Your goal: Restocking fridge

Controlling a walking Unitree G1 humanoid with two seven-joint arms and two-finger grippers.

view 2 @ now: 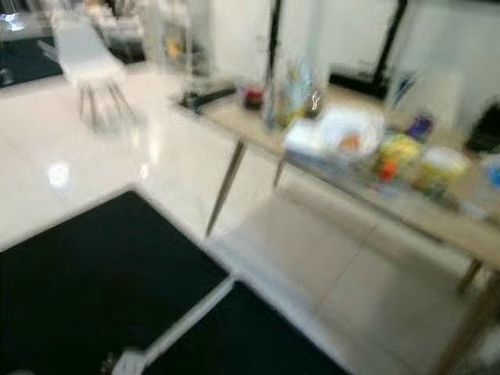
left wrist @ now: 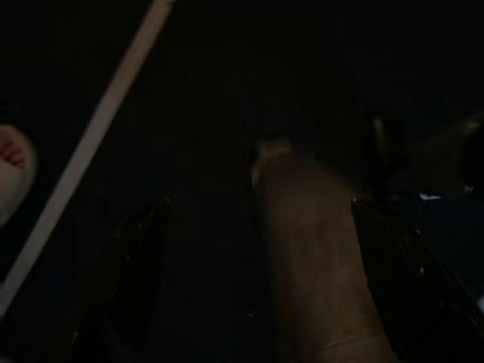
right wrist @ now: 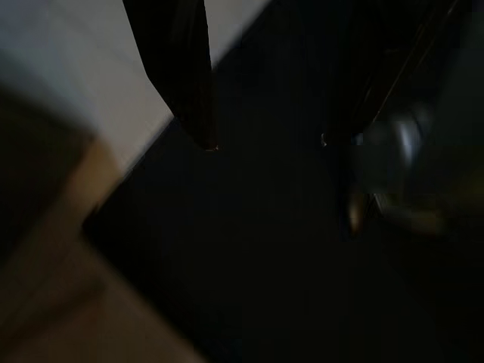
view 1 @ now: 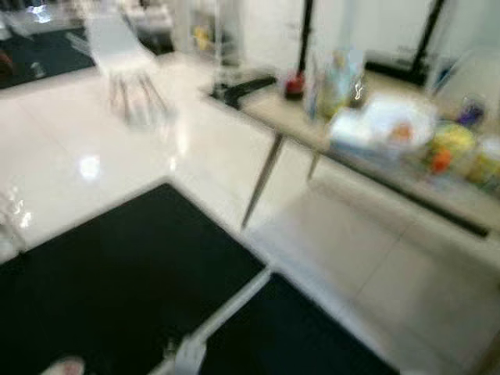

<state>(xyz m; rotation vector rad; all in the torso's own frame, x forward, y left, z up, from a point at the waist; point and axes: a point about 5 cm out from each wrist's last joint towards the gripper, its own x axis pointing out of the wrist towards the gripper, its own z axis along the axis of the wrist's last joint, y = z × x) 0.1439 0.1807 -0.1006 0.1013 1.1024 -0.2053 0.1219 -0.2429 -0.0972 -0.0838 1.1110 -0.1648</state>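
- My head views are blurred: the groceries sit on a long pale table (view 2: 437,223) ahead and to my right, among them a white bag or bowl (view 2: 344,133) with something orange in it, a yellow-green tub (view 2: 439,168) and a tall clear packet (view 2: 293,90).
- No fridge is in my sight.
- My left gripper (left wrist: 265,249) hangs over the dark floor, its black fingers (left wrist: 136,265) spread apart; a brownish shape lies between them, and I cannot tell what it is or whether it is held.
- My right gripper (right wrist: 280,144) hangs idle, its fingers (right wrist: 181,68) apart with nothing between them, over a black floor panel (view 1: 117,289) edged by pale tile.
- A white chair (view 1: 117,47) stands far off on the glossy floor; a white strip (view 1: 226,308) divides the black panels below me.
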